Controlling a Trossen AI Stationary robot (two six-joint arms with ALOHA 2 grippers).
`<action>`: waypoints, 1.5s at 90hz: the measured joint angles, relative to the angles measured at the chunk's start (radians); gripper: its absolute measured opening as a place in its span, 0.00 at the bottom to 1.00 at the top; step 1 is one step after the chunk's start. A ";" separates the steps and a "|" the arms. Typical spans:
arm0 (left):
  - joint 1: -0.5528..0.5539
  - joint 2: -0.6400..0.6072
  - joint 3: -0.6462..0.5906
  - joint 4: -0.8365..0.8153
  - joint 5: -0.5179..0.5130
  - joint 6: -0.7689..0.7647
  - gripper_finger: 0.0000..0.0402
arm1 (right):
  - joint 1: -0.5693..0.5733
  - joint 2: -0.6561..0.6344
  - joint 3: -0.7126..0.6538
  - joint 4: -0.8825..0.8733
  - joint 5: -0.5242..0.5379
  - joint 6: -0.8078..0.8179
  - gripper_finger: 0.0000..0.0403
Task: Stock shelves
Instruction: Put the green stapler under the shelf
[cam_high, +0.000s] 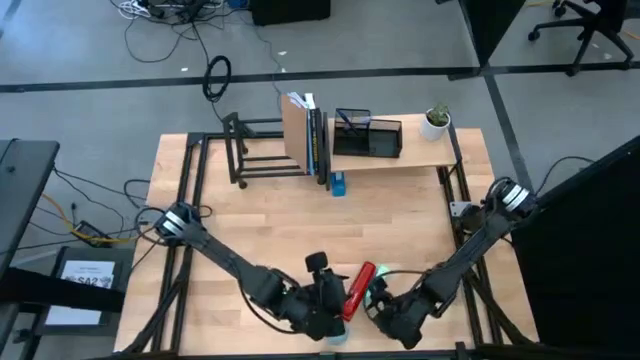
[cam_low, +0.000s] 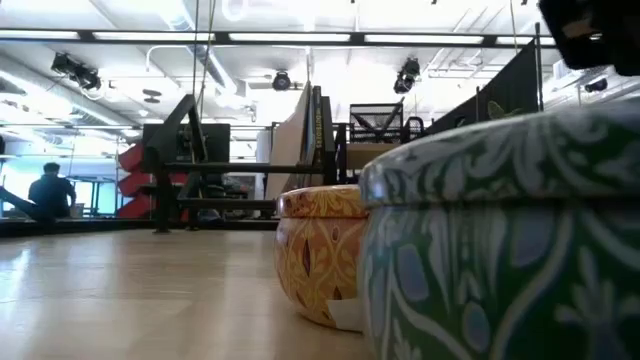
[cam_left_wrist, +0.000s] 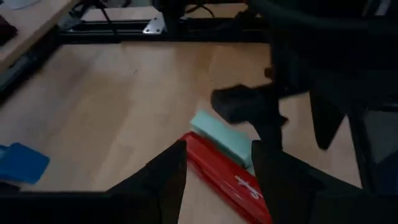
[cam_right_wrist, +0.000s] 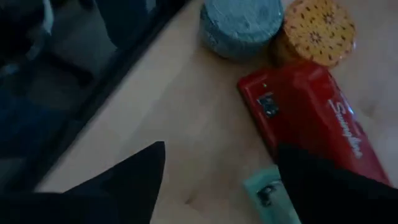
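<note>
Bright ceiling strip lights (cam_low: 300, 38) glare overhead; both wrist views are dim and blurred.

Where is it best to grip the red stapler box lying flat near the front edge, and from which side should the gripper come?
Grip the red stapler box across its narrow width near the middle, coming from above. It lies flat with one long side exposed, though a mint box sits close against the other, so stay clear of the mint box. The left gripper, open, already straddles it.

Green tin (cam_low: 510, 240) cropped by frame edge
</note>
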 joint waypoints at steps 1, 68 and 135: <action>0.001 0.000 0.000 0.000 0.000 0.000 0.40 | -0.001 0.002 0.002 -0.003 0.004 -0.006 0.68; 0.004 -0.002 0.000 0.024 -0.001 0.001 0.40 | 0.014 0.007 0.071 -0.660 0.107 0.069 0.48; 0.002 -0.003 0.000 0.041 0.000 -0.001 0.40 | 0.115 0.006 0.148 -0.889 -0.021 1.763 0.57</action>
